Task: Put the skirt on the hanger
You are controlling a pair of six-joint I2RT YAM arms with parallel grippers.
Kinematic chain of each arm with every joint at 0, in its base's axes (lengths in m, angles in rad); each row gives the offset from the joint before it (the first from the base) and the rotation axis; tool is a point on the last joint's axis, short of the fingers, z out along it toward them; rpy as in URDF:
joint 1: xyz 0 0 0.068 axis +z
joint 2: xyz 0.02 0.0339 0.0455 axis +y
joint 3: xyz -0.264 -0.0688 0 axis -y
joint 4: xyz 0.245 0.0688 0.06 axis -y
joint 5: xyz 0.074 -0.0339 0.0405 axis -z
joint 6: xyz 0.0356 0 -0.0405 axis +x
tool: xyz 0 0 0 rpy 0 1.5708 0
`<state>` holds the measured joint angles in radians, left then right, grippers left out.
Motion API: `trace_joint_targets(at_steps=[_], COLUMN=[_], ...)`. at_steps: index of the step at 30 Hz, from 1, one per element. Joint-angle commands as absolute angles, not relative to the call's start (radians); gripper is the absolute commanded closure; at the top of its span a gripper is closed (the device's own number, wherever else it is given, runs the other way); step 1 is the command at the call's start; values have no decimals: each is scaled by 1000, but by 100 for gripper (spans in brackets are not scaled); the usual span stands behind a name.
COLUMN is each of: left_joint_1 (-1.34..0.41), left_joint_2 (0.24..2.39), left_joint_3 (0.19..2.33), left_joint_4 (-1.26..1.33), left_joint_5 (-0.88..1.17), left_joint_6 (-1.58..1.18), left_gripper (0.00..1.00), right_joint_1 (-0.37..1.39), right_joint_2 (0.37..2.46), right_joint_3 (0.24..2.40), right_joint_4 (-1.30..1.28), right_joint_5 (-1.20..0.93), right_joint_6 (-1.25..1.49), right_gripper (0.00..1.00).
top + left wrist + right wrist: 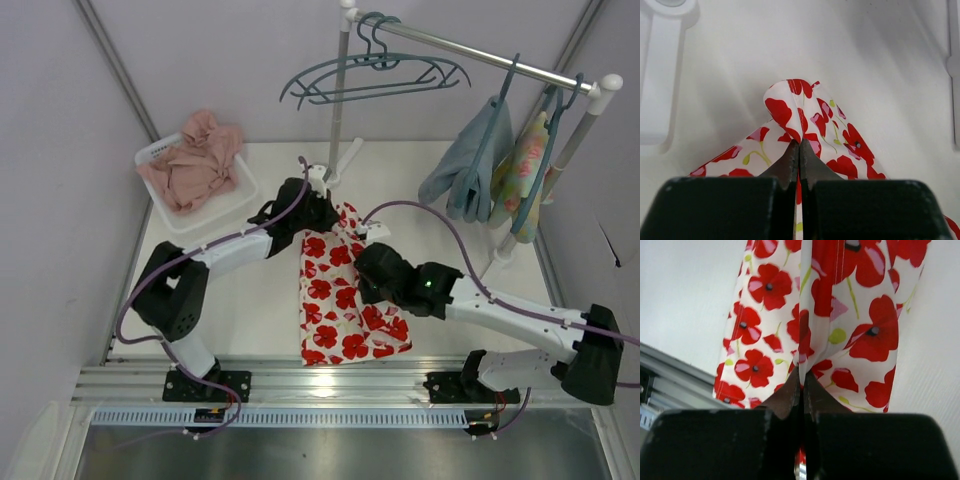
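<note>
The skirt (340,300), white with red flowers, is held up over the table between the two arms, reaching to the front edge. My left gripper (322,212) is shut on its far top edge; in the left wrist view the fabric (805,112) bunches up between the closed fingertips (799,150). My right gripper (366,268) is shut on the skirt's right side; the cloth (815,315) is pinched in a fold between its tips (801,382). Two empty teal hangers (375,75) hang on the rail at the back, above and beyond the skirt.
A white basket (160,152) with a dusty-pink cloth (195,160) stands at the back left. The clothes rail (480,55) with white posts carries a blue garment (470,160) and a pale green flowered one (522,165) at the right. A metal rail (330,385) runs along the front.
</note>
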<state>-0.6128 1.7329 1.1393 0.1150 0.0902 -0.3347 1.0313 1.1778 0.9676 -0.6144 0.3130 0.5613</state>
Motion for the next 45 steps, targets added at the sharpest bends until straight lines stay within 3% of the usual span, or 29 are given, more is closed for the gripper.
trace_joint_targets(at_steps=[1,11,24,26,28,29,30,31,32,33,35,39,45], left_joint_1=[-482,-414,-351,-350,-348,-348,-348,-348,-348,-348,-348,-348,-357], left_joint_2=[1637,1534,1420,1434,1451,1465,1471,1474,1476,1473,1448,1369,1208], left_joint_3=[1056,865,660,667,690,698,707,713,736,742,756,768,695], left_joint_4=[261,316,385,371,341,330,307,293,279,252,229,141,-63], left_joint_5=[9,15,-12,-21,-18,-11,-8,-8,-6,-8,-8,-35,-38], left_joint_6=[-275,-273,-296,-287,-275,-270,-262,-258,-258,-258,-261,-301,-506], left_gripper=[100,100,100,99,86,76,55,43,34,23,13,2,5], right_joint_1=[1132,1227,1348,1353,1353,1354,1353,1353,1351,1350,1341,1281,1111], right_joint_2=[1233,1407,1632,1650,1655,1654,1648,1640,1620,1608,1566,1478,1352], right_joint_3=[1061,1172,1333,1335,1344,1347,1348,1350,1348,1350,1348,1286,1043], right_joint_4=[-715,-650,-758,-749,-735,-732,-717,-707,-692,-686,-675,-655,-586], right_joint_5=[386,330,255,209,174,143,129,106,95,88,78,80,104], right_joint_6=[568,563,468,469,475,477,480,486,488,489,497,537,627], right_gripper=[100,100,100,88,73,51,45,31,26,24,21,20,23])
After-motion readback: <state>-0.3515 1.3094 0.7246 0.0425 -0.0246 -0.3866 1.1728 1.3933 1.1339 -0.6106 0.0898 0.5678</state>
